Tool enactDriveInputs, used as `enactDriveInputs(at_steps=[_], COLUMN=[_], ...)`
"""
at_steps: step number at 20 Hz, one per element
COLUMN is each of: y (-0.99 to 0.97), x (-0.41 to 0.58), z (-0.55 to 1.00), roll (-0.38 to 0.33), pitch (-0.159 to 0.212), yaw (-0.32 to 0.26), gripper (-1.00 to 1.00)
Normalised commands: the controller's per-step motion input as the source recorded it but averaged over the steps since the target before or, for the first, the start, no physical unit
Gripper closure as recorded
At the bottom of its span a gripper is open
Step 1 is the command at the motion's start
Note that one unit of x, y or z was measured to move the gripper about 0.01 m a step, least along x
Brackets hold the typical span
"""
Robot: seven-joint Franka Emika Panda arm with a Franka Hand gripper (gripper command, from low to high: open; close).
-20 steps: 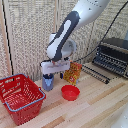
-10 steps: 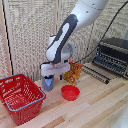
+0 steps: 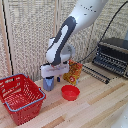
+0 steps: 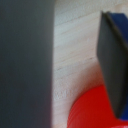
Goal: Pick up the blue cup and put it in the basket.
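The blue drinking vessel (image 3: 48,84), a small plain cup, stands upright on the wooden table between the receptacle and the red bowl. My gripping mechanism (image 3: 51,78) hangs directly over it, its whitish block just above the cup's rim and its short dark fingers reaching down by the cup's top. In the wrist view the gripper (image 4: 76,55) is open: one dark finger (image 4: 112,65) and a blurred grey mass stand wide apart with bare wood between them. The cup itself does not show there. The receptacle (image 3: 15,82), a red mesh basket, sits at the exterior view's left.
A small red bowl (image 3: 70,92) lies just to the exterior view's right of the cup and shows in the wrist view (image 4: 87,110). An orange box (image 3: 73,73) stands behind it. A black toaster oven (image 3: 112,55) is at the back right, with a wall panel behind.
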Motion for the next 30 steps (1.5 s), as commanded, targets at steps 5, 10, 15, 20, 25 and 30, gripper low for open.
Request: enactDriveInputs(at_steps=[5,10,15,20,25,30], y=[0.04,-0.01,0.00,0.14,0.57,0.75], x=[0.082,0.097,0.161,0.187,0.037,0.000], z=[0.26,0.60,0.98,1.00,0.96,0.68], roll=[0.000,0.000,0.005,0.006,0.014,0.076], pitch=[0.003,0.013,0.065,0.041,0.013,0.045], yaw=[-0.025,-0.010,-0.024,-0.007,-0.008,-0.004], gripper=[1.00,1.00,1.00,1.00,1.00,1.00])
